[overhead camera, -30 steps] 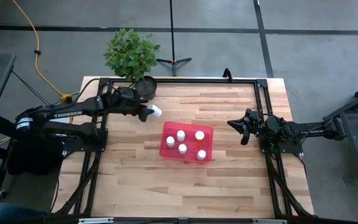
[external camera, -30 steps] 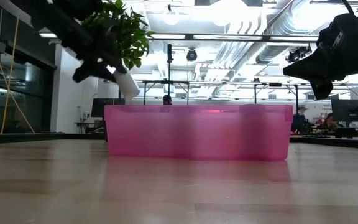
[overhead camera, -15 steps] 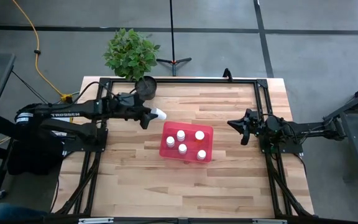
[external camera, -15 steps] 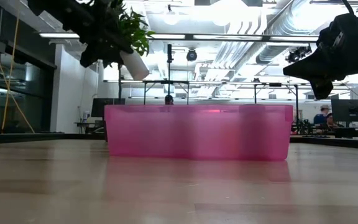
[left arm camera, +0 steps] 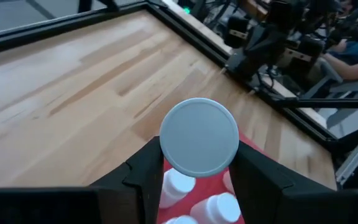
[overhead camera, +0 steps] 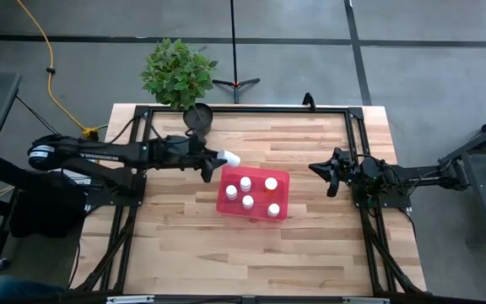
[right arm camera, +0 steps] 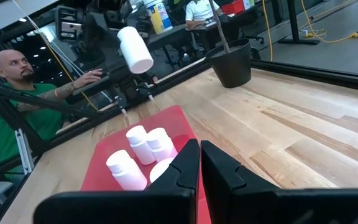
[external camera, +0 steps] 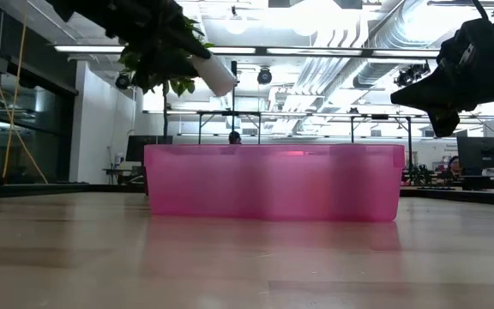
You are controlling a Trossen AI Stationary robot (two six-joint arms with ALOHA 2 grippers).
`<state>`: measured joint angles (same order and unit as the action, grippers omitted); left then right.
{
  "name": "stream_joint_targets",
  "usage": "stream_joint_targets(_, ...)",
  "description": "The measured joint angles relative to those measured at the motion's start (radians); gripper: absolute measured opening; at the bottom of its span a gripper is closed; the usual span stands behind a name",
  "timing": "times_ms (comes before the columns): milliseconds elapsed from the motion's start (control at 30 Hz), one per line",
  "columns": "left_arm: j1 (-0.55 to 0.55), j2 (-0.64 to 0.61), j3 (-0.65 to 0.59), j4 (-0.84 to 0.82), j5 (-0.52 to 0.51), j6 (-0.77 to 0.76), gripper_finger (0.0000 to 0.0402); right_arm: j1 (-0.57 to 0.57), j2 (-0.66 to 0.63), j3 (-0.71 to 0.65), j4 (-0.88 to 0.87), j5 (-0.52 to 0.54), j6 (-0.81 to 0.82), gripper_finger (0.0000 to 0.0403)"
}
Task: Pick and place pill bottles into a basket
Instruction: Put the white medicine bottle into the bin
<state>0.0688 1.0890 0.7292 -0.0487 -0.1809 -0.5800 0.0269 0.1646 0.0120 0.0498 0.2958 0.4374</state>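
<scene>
The left gripper point(overhead camera: 218, 160) hangs in the air at the upper left corner of the pink basket point(overhead camera: 227, 201), its two dark fingers point(left arm camera: 143, 168) clenched on a white pill bottle point(overhead camera: 229, 158). The bottle lies tilted, its round base pointing toward the basket, and it is held well above the table point(overhead camera: 310, 245); in the low view it shows high over the basket's left wall point(external camera: 214, 74), in front of the leaves of a potted plant point(overhead camera: 178, 74). The left wrist view looks at the bottle's base point(left arm camera: 199, 137), with white caps in the red bin showing just below it.

Five more pill bottles stand upright inside the basket point(overhead camera: 245, 182), their white caps spread across its floor. The basket sits near the middle of the wooden table, apart from the plant's dark pot point(overhead camera: 199, 117) at the far edge.

The right gripper point(overhead camera: 329, 176) waits at the table's right side, raised off the surface and pointed toward the basket, its fingers point(right arm camera: 182, 171) pressed together with nothing between them. In the right wrist view a person in a green shirt point(right arm camera: 18, 99) sits beyond the table.
</scene>
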Motion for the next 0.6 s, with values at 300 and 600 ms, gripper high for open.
stream_joint_targets(300,-0.031,0.149,0.041,0.127,0.026,0.001,0.0197,0.0,0.0,0.0,-0.001,-0.014,0.0,0.0007)
stream_joint_targets(600,-0.092,0.315,0.271,-0.02,0.037,0.163,0.0198,0.0,0.0,0.0,-0.001,-0.014,0.0,0.0007)
